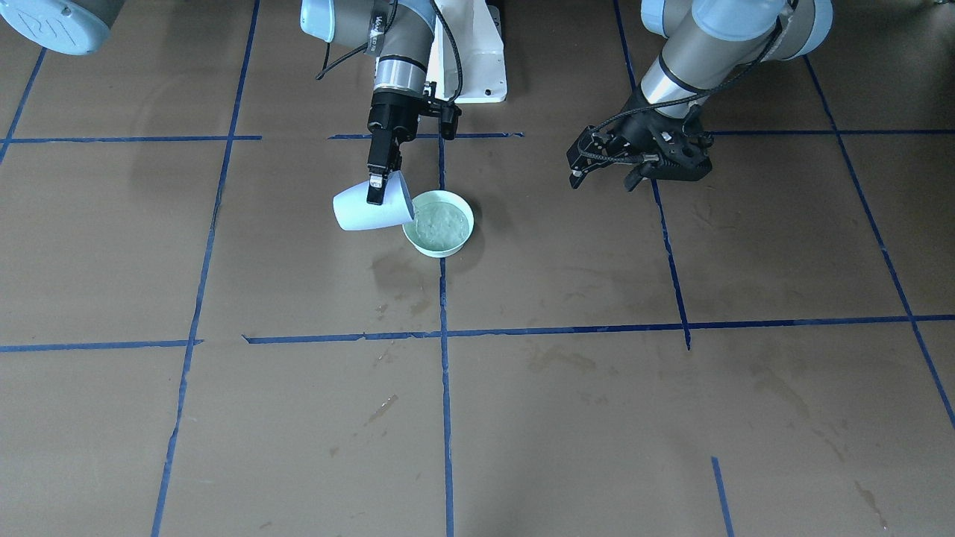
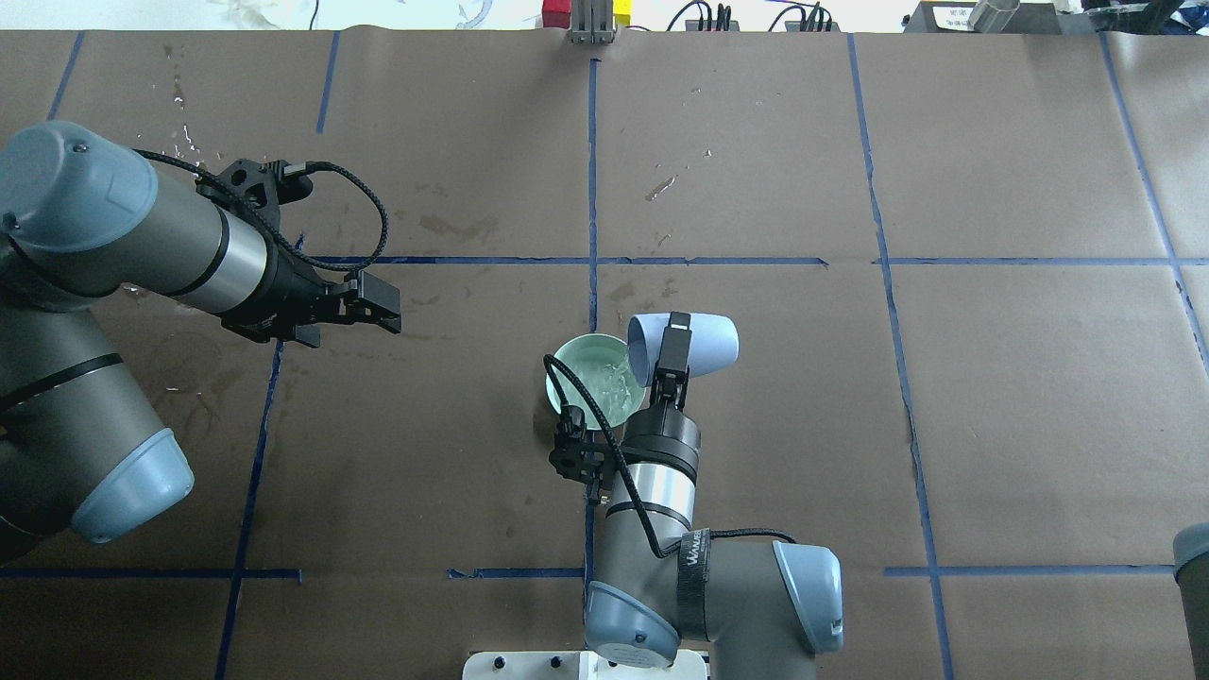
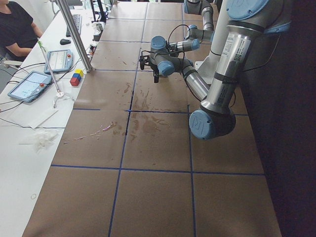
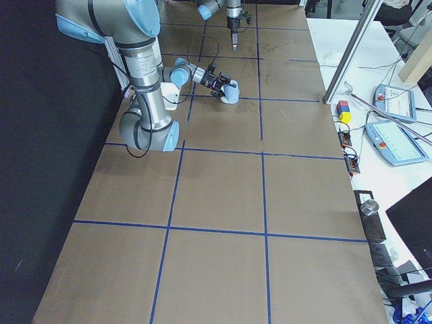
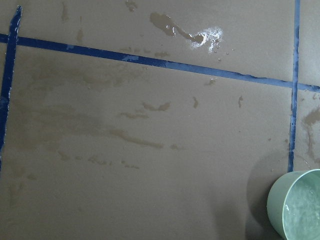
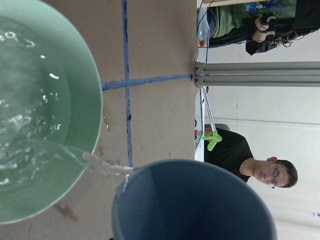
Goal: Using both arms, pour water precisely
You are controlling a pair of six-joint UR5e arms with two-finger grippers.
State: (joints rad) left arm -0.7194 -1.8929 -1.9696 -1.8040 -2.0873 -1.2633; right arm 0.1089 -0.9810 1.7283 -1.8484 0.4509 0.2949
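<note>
Front-facing cam: across the brown paper-covered table point(image 1: 567, 418) from the robot, looking steeply down, white bolted pedestal base point(image 1: 481, 67) at the top edge. Overhead cam: behind the robot, looking forward and down, mid-range. Both cover the pale green round bowl point(image 1: 440, 251), from opposite sides. Left and right exterior cams: high at the table's two ends, looking along its length, far off. Left wrist cam: close, facing down at the tabletop, bowl in lower right corner. Right wrist cam: very close, rolled sideways, looking over the bowl and light-blue plastic cup point(image 6: 195, 205) toward the operators' side.
</note>
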